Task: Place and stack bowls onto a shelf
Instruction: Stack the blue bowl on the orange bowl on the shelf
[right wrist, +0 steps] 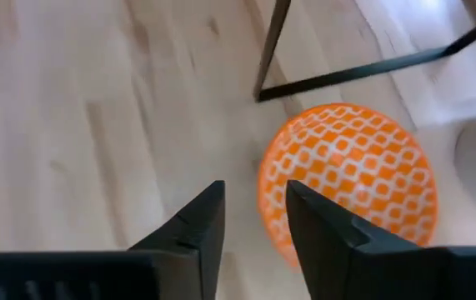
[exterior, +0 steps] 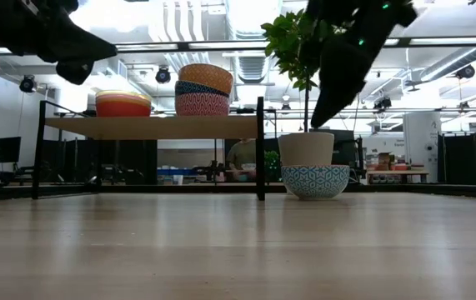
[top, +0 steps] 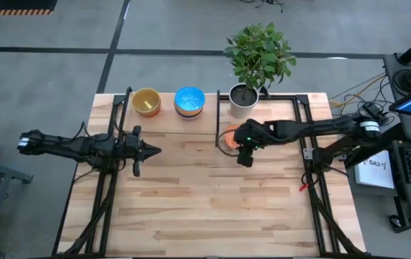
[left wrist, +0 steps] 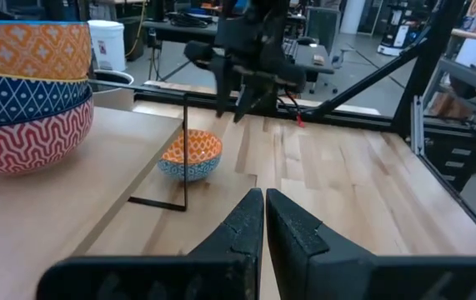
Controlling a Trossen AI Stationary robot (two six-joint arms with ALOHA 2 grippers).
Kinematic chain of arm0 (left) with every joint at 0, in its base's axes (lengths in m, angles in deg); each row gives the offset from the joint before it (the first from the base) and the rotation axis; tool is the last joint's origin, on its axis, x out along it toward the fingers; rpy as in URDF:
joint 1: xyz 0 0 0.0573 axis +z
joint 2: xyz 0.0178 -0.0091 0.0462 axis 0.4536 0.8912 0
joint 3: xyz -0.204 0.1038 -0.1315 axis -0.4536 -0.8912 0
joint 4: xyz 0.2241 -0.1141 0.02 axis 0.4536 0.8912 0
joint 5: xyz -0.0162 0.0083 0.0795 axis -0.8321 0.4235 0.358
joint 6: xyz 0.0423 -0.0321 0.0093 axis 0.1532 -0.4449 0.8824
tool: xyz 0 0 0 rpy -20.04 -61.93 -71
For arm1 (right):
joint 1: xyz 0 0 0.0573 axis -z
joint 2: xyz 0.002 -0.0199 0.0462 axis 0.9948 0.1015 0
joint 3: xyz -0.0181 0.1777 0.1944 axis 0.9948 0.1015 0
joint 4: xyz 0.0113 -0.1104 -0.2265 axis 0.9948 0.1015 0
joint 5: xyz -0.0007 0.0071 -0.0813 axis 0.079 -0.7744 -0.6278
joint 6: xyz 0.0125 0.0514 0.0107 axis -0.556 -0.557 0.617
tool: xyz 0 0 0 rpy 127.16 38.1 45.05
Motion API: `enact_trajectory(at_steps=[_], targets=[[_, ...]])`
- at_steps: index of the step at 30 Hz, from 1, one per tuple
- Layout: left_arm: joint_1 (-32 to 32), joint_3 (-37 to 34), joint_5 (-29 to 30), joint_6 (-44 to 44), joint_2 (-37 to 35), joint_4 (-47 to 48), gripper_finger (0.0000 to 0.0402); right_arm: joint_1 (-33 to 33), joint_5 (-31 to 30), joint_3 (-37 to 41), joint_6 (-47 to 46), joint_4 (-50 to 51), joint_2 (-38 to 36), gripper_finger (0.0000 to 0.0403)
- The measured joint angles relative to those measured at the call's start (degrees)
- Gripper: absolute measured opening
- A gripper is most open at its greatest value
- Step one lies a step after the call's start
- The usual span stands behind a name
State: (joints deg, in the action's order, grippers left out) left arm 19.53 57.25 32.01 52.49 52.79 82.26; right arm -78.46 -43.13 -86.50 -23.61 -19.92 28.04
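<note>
One patterned orange bowl sits upright, mouth up, below right gripper.

No legible text, label or number on the table (only bowl patterns).

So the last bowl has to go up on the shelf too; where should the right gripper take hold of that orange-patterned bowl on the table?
Probably by the rim. The orange-patterned bowl sits upright and open on the table beside the shelf post, so the right gripper, open just above it, could come straight down, one finger inside the wall, one outside, on the side away from the post.
</note>
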Motion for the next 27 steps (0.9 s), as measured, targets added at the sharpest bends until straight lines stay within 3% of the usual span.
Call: enact_trajectory(at_steps=[4,12,27], targets=[[0.0,0.0,0.0,0.6,0.0,-0.6,0.0,1.4,0.2,-2.2,7.4,1.4,5.4,0.0127],[0.0,0.0,0.0,0.1,0.1,-0.6,0.0,4.4,1.7,-4.9,8.1,1.7,14.0,0.0128],[0.0,0.0,0.0,0.1,0.1,-0.6,0.0,5.5,1.5,-5.2,7.3,1.1,16.4,0.0128]])
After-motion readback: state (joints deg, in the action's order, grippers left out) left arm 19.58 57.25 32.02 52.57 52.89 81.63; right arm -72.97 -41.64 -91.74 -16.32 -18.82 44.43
